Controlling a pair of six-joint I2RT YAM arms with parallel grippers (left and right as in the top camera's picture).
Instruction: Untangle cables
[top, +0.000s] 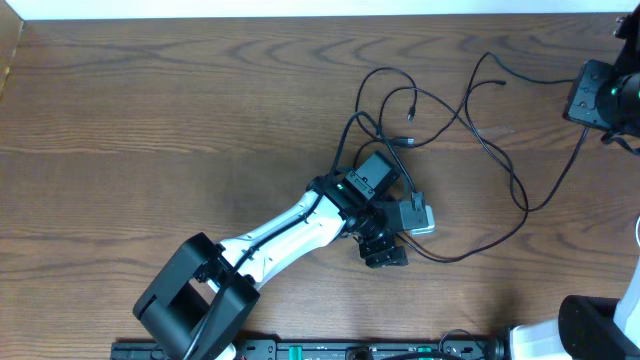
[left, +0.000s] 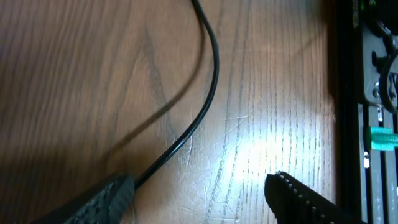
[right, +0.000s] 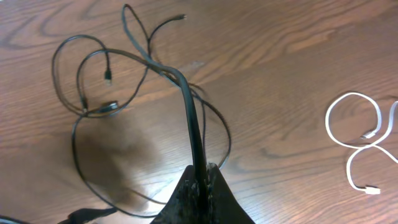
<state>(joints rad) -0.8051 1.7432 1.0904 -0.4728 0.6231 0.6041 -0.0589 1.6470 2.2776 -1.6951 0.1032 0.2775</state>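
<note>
Wood-grain surface (top: 150, 110) carries the left arm (top: 290, 225), which slants in from the lower left and covers part of the tangle. The left gripper (top: 385, 248) sits at the centre with jaws apart, a black cable (left: 208, 93) curving down to one fingertip (left: 106, 199). To its right, thin black cables (top: 470, 120) sprawl in crossed loops with small plug ends. The right gripper (right: 200, 179) has its jaws clamped on one black strand (right: 193, 118) that leads into those loops. A white cable (right: 357, 140) lies looped well apart from them.
</note>
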